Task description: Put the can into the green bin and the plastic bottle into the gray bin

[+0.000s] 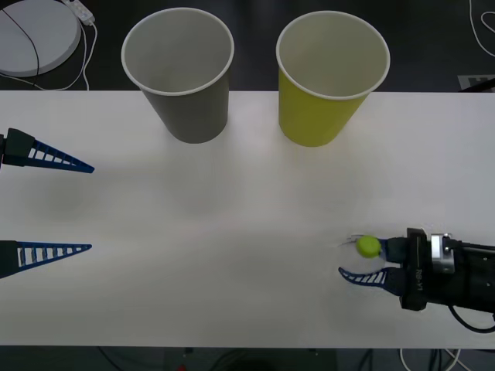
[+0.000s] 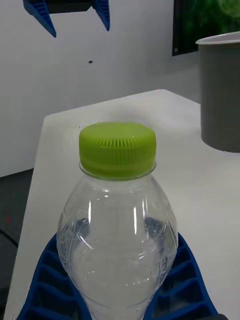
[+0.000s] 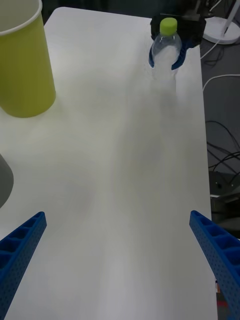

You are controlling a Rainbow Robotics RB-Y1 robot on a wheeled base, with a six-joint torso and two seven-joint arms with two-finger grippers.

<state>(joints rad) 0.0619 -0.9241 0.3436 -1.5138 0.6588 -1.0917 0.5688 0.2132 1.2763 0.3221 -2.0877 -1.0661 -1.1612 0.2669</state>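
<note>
Two blue jaws of the right gripper (image 1: 370, 263) pinch the upright plastic bottle (image 2: 118, 220) on the tabletop (image 1: 232, 232). Beyond stand the gray bin (image 1: 182, 73) and green bin (image 1: 329, 77). Left gripper (image 1: 81, 207) jaws spread wide, empty.

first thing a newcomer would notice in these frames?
Probably the two big cup-shaped bins standing side by side at the table's far edge: the gray bin on the robot's left, the green bin on its right. Next, the right gripper near the table's front right, jaws closed around the upright plastic bottle with its lime cap. The left gripper waits open at the left edge.
</note>
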